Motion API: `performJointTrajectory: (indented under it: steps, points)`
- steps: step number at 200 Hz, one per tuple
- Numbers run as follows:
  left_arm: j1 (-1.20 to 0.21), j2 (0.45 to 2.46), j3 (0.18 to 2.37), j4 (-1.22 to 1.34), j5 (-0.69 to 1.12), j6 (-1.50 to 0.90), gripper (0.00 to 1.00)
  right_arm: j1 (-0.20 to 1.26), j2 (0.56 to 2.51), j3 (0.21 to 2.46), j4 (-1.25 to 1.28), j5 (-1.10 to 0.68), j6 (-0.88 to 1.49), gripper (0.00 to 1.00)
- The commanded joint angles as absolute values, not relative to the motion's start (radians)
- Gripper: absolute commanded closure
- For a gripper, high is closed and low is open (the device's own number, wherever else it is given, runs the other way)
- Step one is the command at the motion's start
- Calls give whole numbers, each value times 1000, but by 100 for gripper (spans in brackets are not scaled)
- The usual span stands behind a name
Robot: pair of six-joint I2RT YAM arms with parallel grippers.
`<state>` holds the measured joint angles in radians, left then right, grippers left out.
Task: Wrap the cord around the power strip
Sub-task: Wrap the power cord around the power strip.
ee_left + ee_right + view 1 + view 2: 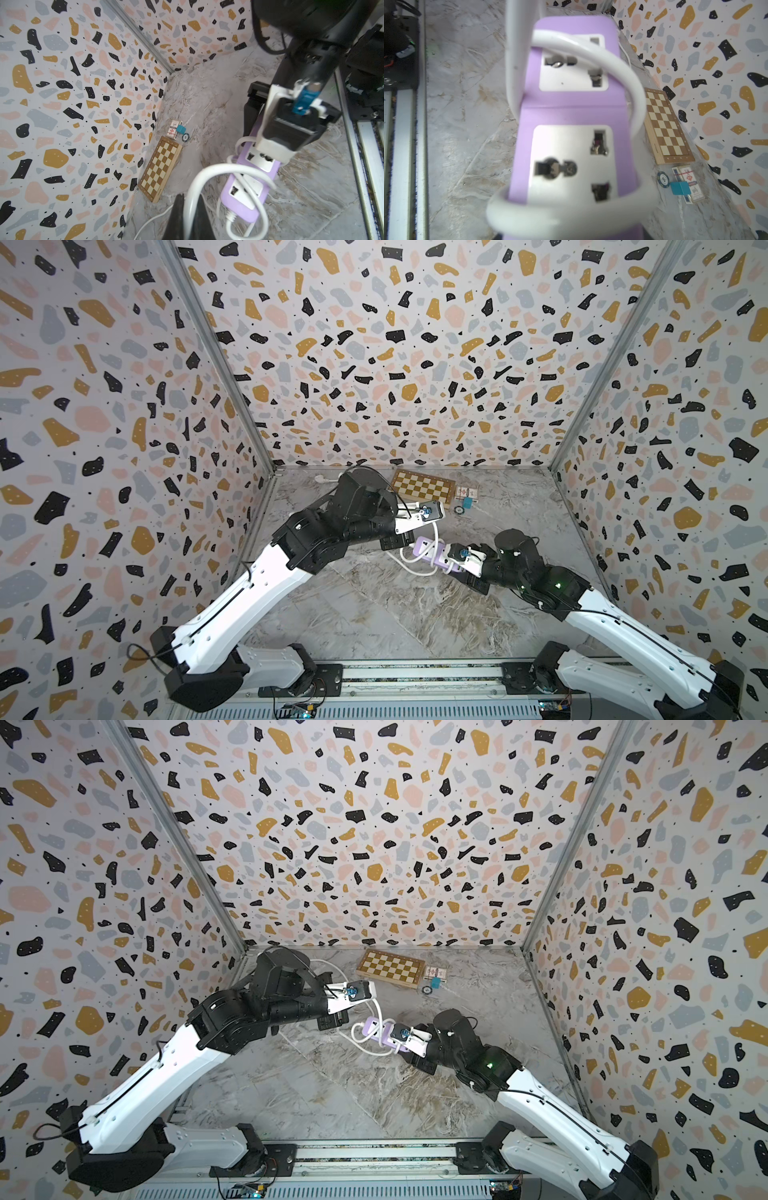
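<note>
partly wound: roughly two loops of cord (218, 168) round power strip (571, 112), tail toward 11 o'clock left; left gripper (190, 220) pinched shut on cord, right gripper (455, 568) clamping strip's 4 o'clock end.

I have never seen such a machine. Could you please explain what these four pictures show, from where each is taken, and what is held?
It is a robot: a left arm and a right arm over a marble table. Two pictures look down from above on the whole scene; the other two come from a camera on each wrist. The left tool is shut on the white cord. The right tool seems to hold one end of the purple power strip, which has cord loops around it. At the back lie a chessboard, a card box, a teal block and a chip.
</note>
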<state>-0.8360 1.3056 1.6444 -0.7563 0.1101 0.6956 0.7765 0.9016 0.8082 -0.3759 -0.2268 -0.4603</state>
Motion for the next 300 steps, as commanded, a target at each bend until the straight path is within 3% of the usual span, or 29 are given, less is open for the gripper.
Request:
performJointTrajectory:
  steps: [1, 30, 57, 115, 154, 187, 229, 277, 300]
  points:
    - [-829, 1364, 1724, -675, -27, 777, 100, 818, 833, 775, -420, -358, -527, 100]
    - [-813, 1453, 1740, -667, 16, 771, 100, 895, 804, 759, -344, -454, -515, 100]
    - [-775, 1507, 1733, -638, 223, 714, 100, 972, 820, 790, -312, -428, -533, 100]
    - [-688, 1528, 1552, -609, 535, 617, 100, 954, 640, 762, -118, -367, -528, 100]
    - [-670, 1481, 1329, -361, 708, 456, 100, 864, 647, 802, -122, -437, -532, 100]
    - [-670, 1484, 1201, -189, 767, 315, 88, 767, 665, 795, -61, -546, -485, 100]
    - [-671, 1470, 1014, 153, 784, 108, 72, 732, 737, 834, -109, -555, -482, 100]
    - [-671, 1483, 904, 315, 716, 58, 70, 694, 755, 842, -78, -561, -439, 100]
    - [-670, 1498, 844, 394, 689, 21, 74, 642, 752, 855, -51, -563, -388, 100]
